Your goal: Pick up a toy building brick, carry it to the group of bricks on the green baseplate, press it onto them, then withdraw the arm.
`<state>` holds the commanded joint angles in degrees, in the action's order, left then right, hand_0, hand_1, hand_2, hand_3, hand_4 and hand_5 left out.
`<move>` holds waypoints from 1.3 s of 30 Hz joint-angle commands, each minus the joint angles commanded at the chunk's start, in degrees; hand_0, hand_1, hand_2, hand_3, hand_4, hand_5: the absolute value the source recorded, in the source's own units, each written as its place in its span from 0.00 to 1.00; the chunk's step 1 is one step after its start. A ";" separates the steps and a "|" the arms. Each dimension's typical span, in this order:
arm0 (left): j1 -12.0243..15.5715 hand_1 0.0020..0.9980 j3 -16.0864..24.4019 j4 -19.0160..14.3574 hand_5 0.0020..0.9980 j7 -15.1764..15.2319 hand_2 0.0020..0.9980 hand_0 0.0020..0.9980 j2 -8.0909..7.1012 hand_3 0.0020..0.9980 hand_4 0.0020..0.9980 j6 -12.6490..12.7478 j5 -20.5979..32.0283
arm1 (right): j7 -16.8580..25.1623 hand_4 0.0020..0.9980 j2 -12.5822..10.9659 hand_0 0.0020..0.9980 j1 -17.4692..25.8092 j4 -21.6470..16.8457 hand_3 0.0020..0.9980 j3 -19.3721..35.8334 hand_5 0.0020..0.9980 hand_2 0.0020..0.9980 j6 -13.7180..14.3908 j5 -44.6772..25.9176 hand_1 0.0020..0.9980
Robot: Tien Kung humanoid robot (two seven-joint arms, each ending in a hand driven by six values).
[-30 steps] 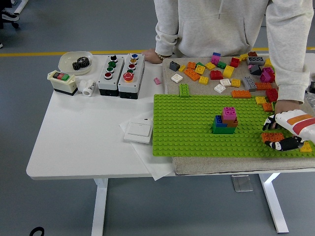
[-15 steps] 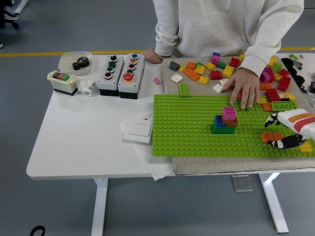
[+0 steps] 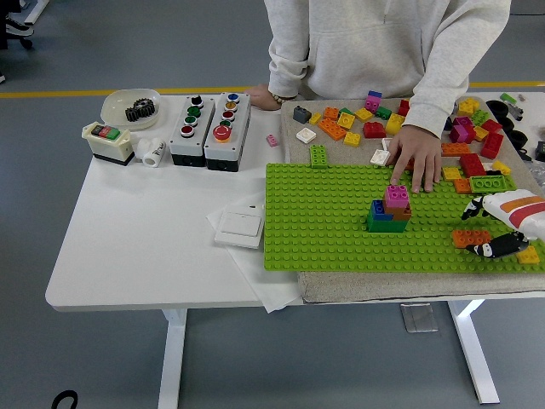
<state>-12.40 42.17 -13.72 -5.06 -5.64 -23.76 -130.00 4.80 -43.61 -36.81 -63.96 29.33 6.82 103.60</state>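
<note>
Since half a second ago, we see the person's hand [image 3: 416, 155] slide a little nearer the stack, its fingertips now resting on the far edge of the green baseplate [image 3: 324, 213]; our own right hand [image 3: 494, 228] has barely shifted.

Starting at the left of the white surface [image 3: 136, 247], the bowl with a gear [image 3: 132, 108], the green-and-red switch [image 3: 108, 141] and two button boxes [image 3: 209, 129] lie well apart from the work. Next comes a white wall switch [image 3: 241, 226] beside the baseplate. On the baseplate stands the group of bricks [image 3: 390, 210], topped with pink. Behind it, loose bricks [image 3: 358, 119] are scattered on the mat.

At the right edge, our right hand lies low over the baseplate with its dark fingers [image 3: 502, 247] just beside an orange brick [image 3: 470, 238]. They do not pinch it. Our left arm is out of view.

We judge the task early: the grasp is not yet made, and carrying, pressing and withdrawing remain.
</note>
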 joint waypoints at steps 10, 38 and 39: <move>0.20 0.84 0.18 -0.05 0.62 -0.03 0.83 0.84 0.07 0.64 0.72 -0.07 0.00 | -0.25 0.84 0.61 0.49 0.10 0.66 0.68 -0.37 0.34 0.65 0.20 0.24 0.60; 0.51 0.84 0.69 -0.23 0.62 0.20 0.83 0.84 0.03 0.64 0.72 -0.55 0.00 | 0.92 0.80 2.16 0.46 0.31 3.63 0.63 -1.36 0.33 0.58 2.25 -0.99 0.54; 0.50 0.84 0.64 -0.24 0.62 0.22 0.83 0.84 0.04 0.64 0.72 -0.57 0.00 | 0.97 0.80 2.20 0.46 0.36 3.76 0.63 -1.35 0.33 0.58 2.31 -1.02 0.54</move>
<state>-11.90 42.81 -13.96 -4.83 -5.60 -24.33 -130.00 5.77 -41.40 -36.45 -60.21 27.98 9.14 102.57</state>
